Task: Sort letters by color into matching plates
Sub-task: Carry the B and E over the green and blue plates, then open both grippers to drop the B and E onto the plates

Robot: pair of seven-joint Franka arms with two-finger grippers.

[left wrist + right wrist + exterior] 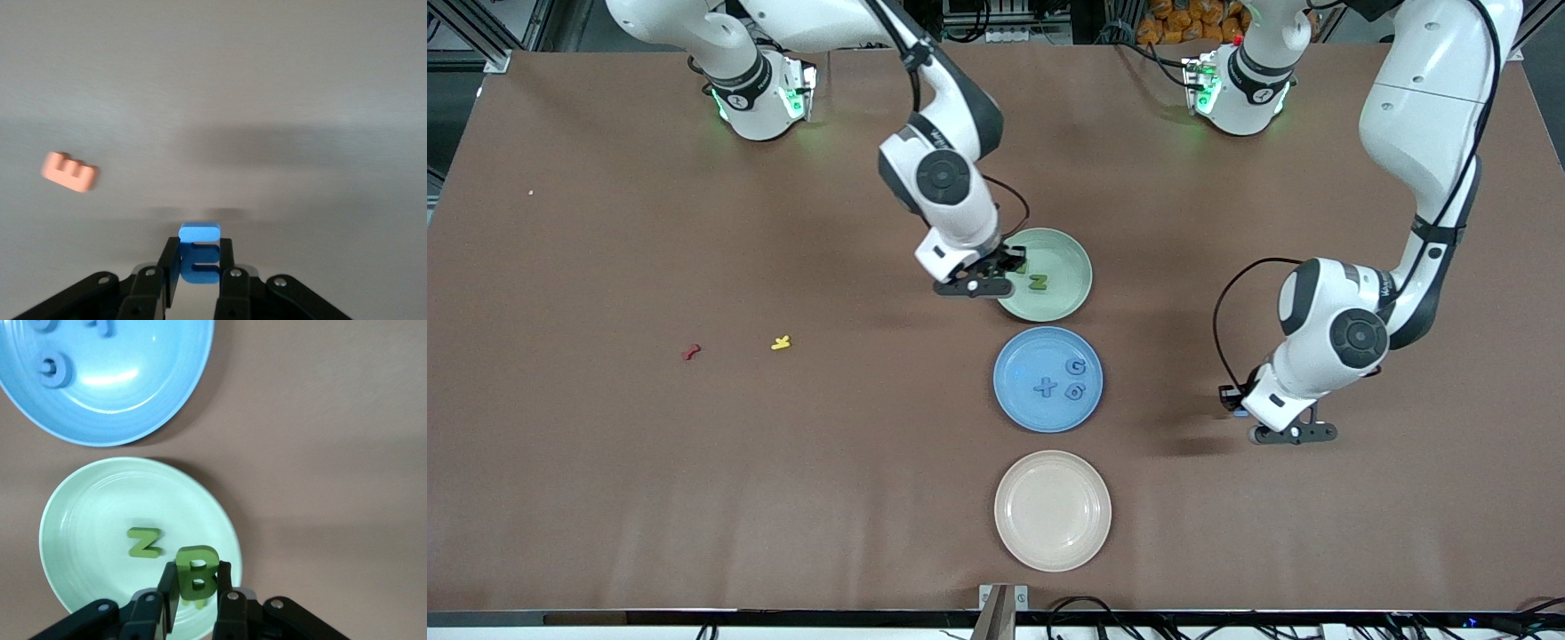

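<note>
We are in the middle of the sorting. Our right gripper (pixel 195 587) is over the green plate (pixel 1069 253), its fingers closed on a green letter B (pixel 195 572); a green Z (pixel 1039 283) already lies in this plate. Our left gripper (pixel 199 263) hangs over bare table toward the left arm's end, clamped on a blue letter E (pixel 199 253). An orange letter (pixel 69 171) lies on the table near it. The blue plate (pixel 1018 391) holds three blue letters (pixel 1075 366). Next, we judge, the right fingers must open to drop the B, and the left arm must carry the E over the blue plate before it lets go
</note>
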